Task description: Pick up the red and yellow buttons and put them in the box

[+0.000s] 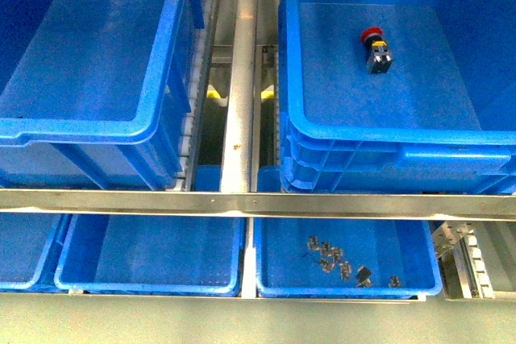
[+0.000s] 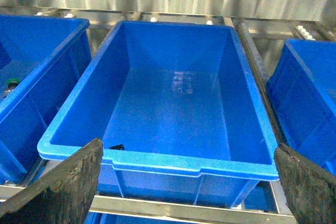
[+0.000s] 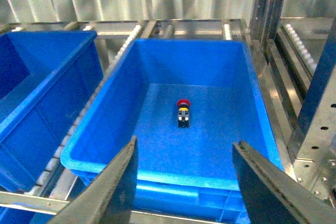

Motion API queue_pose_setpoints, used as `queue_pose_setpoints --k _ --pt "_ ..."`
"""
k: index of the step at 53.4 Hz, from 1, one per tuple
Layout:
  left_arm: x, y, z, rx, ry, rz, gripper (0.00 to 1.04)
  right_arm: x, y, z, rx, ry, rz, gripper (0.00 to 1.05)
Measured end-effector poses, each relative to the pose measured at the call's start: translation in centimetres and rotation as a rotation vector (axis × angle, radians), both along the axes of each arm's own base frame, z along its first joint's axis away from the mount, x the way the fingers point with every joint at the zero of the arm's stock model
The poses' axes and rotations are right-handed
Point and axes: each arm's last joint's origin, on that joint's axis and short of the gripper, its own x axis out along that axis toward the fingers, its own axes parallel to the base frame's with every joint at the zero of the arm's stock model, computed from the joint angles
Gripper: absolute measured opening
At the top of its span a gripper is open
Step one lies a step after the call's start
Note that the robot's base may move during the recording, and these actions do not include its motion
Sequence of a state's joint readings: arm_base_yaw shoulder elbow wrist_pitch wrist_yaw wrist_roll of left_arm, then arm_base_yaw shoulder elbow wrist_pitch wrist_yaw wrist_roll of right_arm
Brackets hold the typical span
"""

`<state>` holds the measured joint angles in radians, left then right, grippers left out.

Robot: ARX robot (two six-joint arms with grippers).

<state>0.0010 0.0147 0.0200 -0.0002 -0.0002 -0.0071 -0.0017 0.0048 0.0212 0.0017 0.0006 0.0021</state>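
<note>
One red button [image 1: 374, 47] with a red cap, a yellow band and a black body lies on its side on the floor of the right-hand big blue box [image 1: 387, 138]. The right wrist view shows the same button [image 3: 182, 114] in that box [image 3: 157, 169]. My right gripper [image 3: 185, 142] hangs open above the box's near rim, short of the button. The left-hand big blue box [image 2: 157, 161] holds a black thing, perhaps a button, and my left gripper [image 2: 187, 148] is open over its near rim. No yellow-capped button is in view. Neither gripper appears in the front view.
A metal rail [image 1: 239, 78] runs between the two boxes and a crossbar [image 1: 258, 203] passes in front. Below are shallow blue trays; one [image 1: 274, 279] holds several small metal parts [image 1: 339, 259]. Another blue crate [image 2: 31, 93] stands beside the left-hand big box, with a green-capped thing [image 2: 11, 83] inside. Rack uprights [image 3: 315, 124] stand beside the right box.
</note>
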Motion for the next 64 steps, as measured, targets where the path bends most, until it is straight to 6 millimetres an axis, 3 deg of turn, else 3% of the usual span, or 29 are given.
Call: queue_pose_setpoints --k 12,64 --pt "0.0 0.0 0.0 0.0 0.0 0.0 0.97 0.0 0.0 0.0 0.0 0.0 0.0 0.99" --pt "0.0 0.0 0.0 0.0 0.0 0.0 0.97 0.0 0.02 -0.03 0.0 0.003 0.002 0.98"
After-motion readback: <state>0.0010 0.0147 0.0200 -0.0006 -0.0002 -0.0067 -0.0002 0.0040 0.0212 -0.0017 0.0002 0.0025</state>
